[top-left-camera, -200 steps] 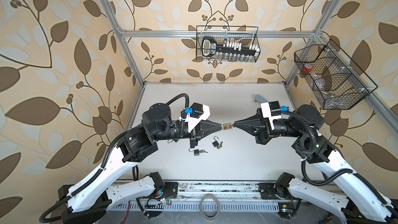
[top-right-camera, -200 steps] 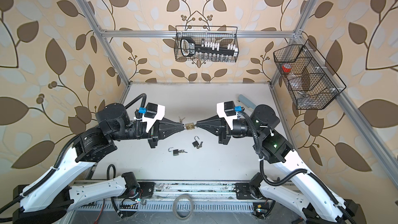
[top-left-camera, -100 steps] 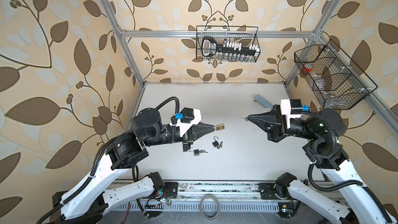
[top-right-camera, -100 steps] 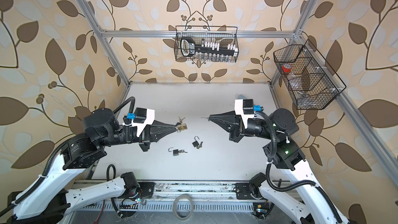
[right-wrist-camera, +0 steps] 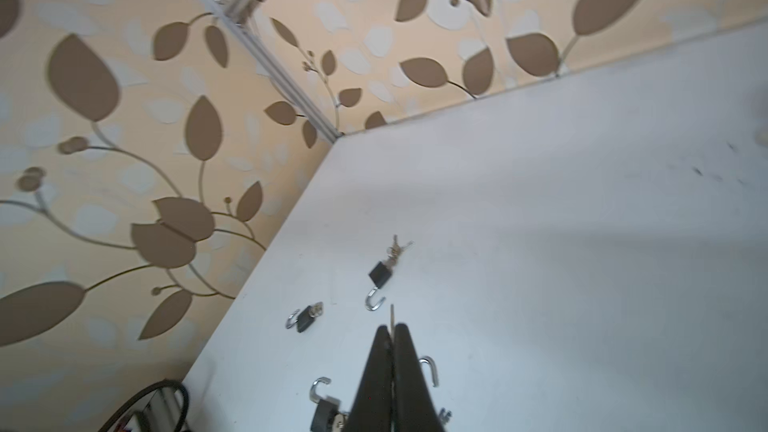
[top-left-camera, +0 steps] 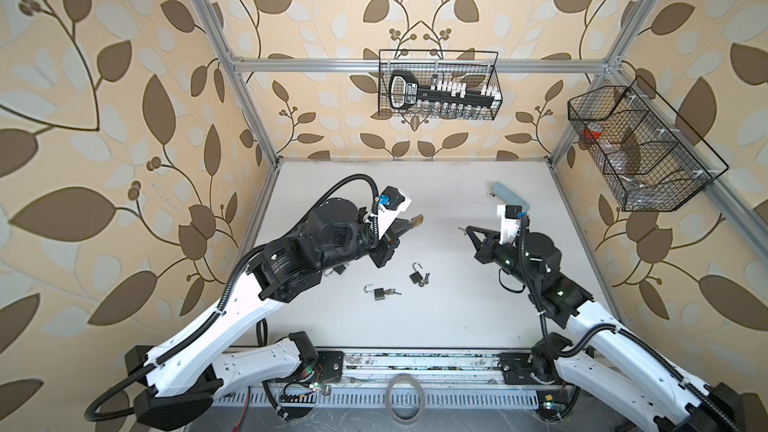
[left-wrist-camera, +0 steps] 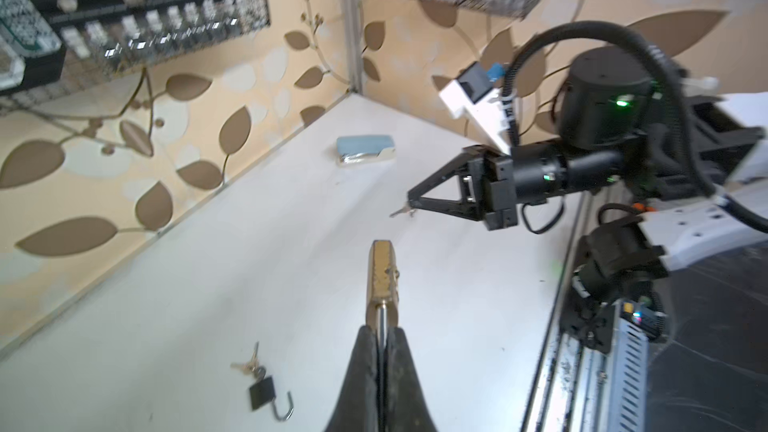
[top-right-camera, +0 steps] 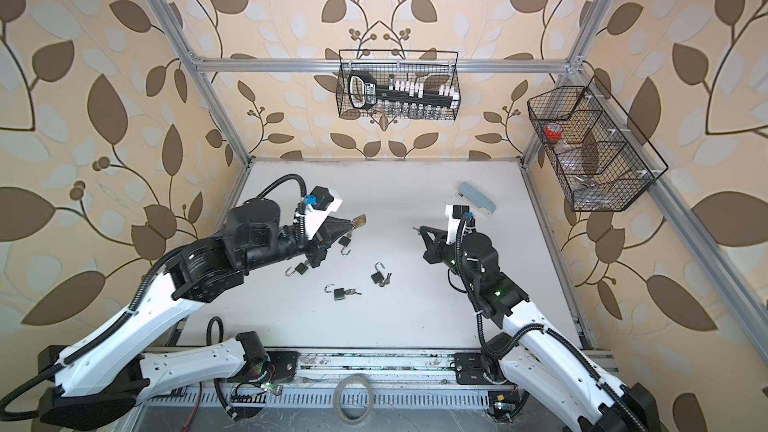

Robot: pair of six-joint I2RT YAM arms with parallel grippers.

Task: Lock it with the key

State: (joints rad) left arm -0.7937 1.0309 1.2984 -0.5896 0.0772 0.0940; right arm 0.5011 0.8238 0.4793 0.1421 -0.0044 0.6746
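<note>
Nearest, find open black padlocks [top-right-camera: 340, 293] lying on white table [top-left-camera: 436, 326], then left gripper [top-left-camera: 409, 224] pinched tight on shackle of brass padlock [top-left-camera: 417, 221] held above table, well apart from right gripper [top-left-camera: 466, 229] clamped on small key [top-left-camera: 460, 228], and farthest a blue block [top-left-camera: 509, 196] near its far edge

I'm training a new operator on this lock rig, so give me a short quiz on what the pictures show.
1. True or false: the key in the right gripper sits inside the brass padlock.
2. How many black padlocks lie on the table?
3. The left gripper holds: A the brass padlock, B a black padlock, C nothing.
Key: 1 false, they are apart; 2 four; 3 A.
</note>
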